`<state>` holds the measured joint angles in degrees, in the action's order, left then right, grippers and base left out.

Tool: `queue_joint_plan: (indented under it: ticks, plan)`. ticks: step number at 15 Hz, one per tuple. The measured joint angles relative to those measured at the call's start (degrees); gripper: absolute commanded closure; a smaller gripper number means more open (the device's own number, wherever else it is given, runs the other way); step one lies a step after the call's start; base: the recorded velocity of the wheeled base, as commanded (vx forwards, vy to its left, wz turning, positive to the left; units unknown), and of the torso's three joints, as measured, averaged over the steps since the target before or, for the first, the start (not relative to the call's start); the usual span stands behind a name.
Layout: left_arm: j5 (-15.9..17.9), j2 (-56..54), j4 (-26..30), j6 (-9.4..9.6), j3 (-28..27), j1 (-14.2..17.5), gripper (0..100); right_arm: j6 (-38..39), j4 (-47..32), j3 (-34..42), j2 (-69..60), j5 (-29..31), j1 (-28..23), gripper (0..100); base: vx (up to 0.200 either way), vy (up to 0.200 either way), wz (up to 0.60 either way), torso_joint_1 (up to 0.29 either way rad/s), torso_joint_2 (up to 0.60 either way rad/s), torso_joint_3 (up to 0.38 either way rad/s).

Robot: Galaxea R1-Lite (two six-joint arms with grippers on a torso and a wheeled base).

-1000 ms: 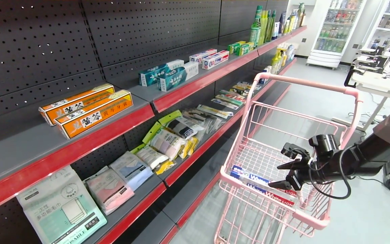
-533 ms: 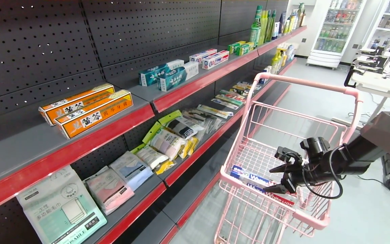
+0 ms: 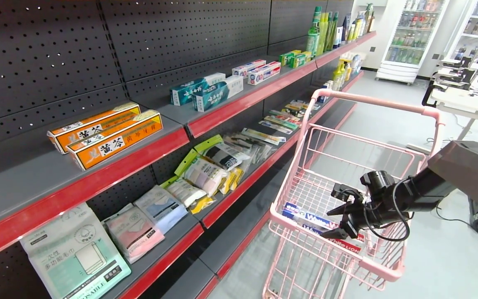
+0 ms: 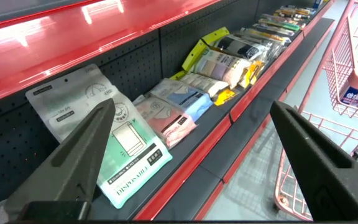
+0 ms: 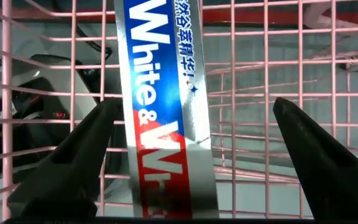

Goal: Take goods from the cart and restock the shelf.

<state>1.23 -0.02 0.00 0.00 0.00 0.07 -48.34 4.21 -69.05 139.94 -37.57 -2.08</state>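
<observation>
Black right jaws stand spread wide inside the cart (image 3: 378, 106). They hang just above the toothpaste box (image 3: 305, 216), one finger (image 5: 73, 168) on each side of it, neither touching.

- Box position: it lies flat on the wire floor, along the basket's front end wall. The right wrist view shows its long axis running between the fingers, so you are lined up on the narrow width.
- Offset: the box sits closer to one finger than the other. Expect it to slide sideways on the mesh before both fingers bear on it.
- Handling, as a judgement: a light carton of thin card, stiff along its length, but the walls will dent under a hard squeeze. The glossy print is probably slippery.
- Where to grip: take it near mid-length, so it doesn't swing from one end. Close only firmly enough to hold it.
- Risk: the fingertips could snag the wire grid if you descend too far.

Left jaws are open as well, held off toward the pouches (image 4: 114, 146) on the lower shelf.

Similar red-white-and-blue boxes (image 3: 264, 71) sit on the upper shelf, which is the likely destination.
</observation>
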Motion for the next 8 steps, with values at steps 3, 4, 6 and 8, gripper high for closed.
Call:
queue_joint_plan:
  ticks: [3,4,6,8]
  plan:
    - [0.0,0.0,0.0,0.00,0.0,0.0,0,-0.2,-0.1,-1.5,1.0,3.1,0.3,0,0.000,0.000,0.00,0.000,0.00,0.000]
    - [0.0,0.0,0.0,0.00,0.0,0.0,0,-0.7,-0.1,-1.5,1.2,4.0,0.6,0,0.000,0.000,0.00,0.000,0.00,0.000]
    - [0.0,0.0,0.0,0.00,0.0,0.0,0,-1.1,0.0,-1.3,1.6,4.9,1.0,0,0.000,0.000,0.00,0.000,0.00,0.000]
    - [0.0,0.0,0.0,0.00,0.0,0.0,0,-1.0,0.0,-1.6,1.9,5.1,1.2,0,0.000,0.000,0.00,0.000,0.00,0.000]
